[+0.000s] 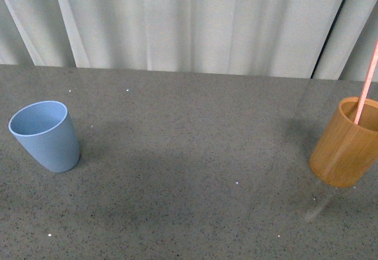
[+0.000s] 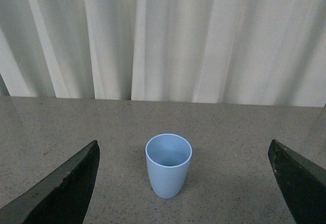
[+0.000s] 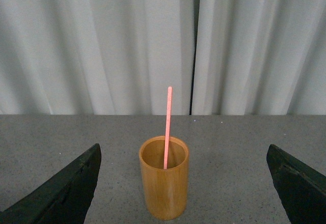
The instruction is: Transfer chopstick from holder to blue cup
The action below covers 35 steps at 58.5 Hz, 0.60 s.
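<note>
Front view: one blue cup (image 1: 44, 136) stands empty at the left of the grey speckled desk (image 1: 189, 153). Well apart from it, at the right edge, one orange-brown holder (image 1: 345, 148) has a single pink chopstick (image 1: 366, 83) leaning up out of its mouth and past the right edge of the frame. Neither arm shows here, and a pale curtain (image 1: 189, 23) closes the background. By this picture the transfer has not begun: the stick is in the holder and nothing is in the cup.

Left wrist view: the left claw (image 2: 183, 147) is spread wide, one dark finger (image 2: 66, 183) at each side of the frame. It holds nothing. The blue cup (image 2: 168, 165) stands upright on the desk beyond them, roughly centred in the gap, its inside bare. One cup, no stick.

Right wrist view: the right claw (image 3: 183, 147) is likewise wide apart and empty, and it faces the holder (image 3: 164, 188). The chopstick (image 3: 167, 122) stands nearly upright inside, rising well above the rim, with its lower end hidden by the wall. One holder, one chopstick. No finger touches either.

The whole job appears to remain: close on the stick, lift it clear, carry it across the desk and lower it into the cup
</note>
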Each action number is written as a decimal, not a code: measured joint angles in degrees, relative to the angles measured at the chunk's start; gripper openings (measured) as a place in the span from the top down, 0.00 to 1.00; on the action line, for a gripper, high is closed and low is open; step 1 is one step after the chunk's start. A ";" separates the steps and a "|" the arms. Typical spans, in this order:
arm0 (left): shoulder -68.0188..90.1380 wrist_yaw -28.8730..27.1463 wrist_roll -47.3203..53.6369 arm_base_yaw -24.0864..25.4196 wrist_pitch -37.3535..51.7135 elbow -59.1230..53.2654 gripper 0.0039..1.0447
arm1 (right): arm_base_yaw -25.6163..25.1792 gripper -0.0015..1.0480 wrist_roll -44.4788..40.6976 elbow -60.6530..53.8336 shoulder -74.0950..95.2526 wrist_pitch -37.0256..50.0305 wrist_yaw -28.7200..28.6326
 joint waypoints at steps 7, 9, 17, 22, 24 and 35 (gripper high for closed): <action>15.52 3.76 -3.02 3.10 -3.89 4.94 0.06 | 0.02 0.10 0.00 0.00 0.00 0.00 -0.04; 21.22 3.19 -2.91 3.52 -1.01 6.47 0.06 | 0.00 0.10 0.00 0.00 0.00 0.00 -0.02; 41.42 3.37 -1.16 4.50 2.16 17.20 0.06 | 0.02 0.10 0.00 0.00 0.00 0.00 -0.02; 56.50 3.76 0.70 4.98 -0.98 28.15 0.06 | 0.00 0.10 0.00 0.00 0.00 0.00 -0.02; 62.86 3.63 1.79 4.92 -3.34 33.11 0.06 | 0.00 0.10 0.00 0.00 0.00 0.00 0.00; 80.06 1.03 4.17 3.45 -8.00 48.92 0.06 | 0.00 0.10 0.00 0.00 0.00 0.00 -0.02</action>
